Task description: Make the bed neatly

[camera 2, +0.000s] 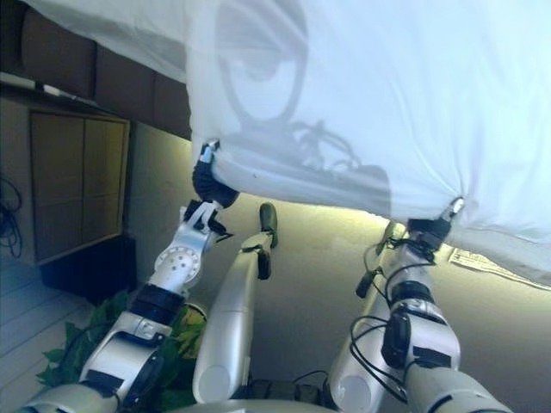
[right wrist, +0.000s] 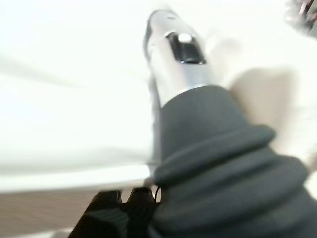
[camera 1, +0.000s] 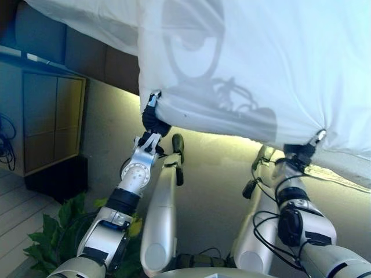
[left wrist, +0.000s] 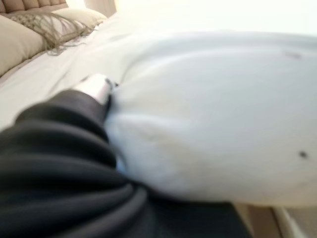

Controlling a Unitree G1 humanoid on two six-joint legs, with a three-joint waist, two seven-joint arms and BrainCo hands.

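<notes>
Left eye view shows us near the bed's foot, both arms raised. With our right hand open against the cloth, our left hand (camera 1: 152,119) pinches the near hem of the white duvet (camera 1: 249,63), fingers bunching the cloth, lifting it as 1 taut sheet. Farther off, pillows (left wrist: 29,34) lie at the headboard. We judge spreading is underway; laying flat and smoothing remain.

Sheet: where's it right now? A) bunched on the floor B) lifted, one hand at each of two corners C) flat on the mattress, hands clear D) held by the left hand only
D: the sheet hangs raised in front of the head camera, with the left hand at one lower corner and the right hand open partway along the near edge.
</notes>
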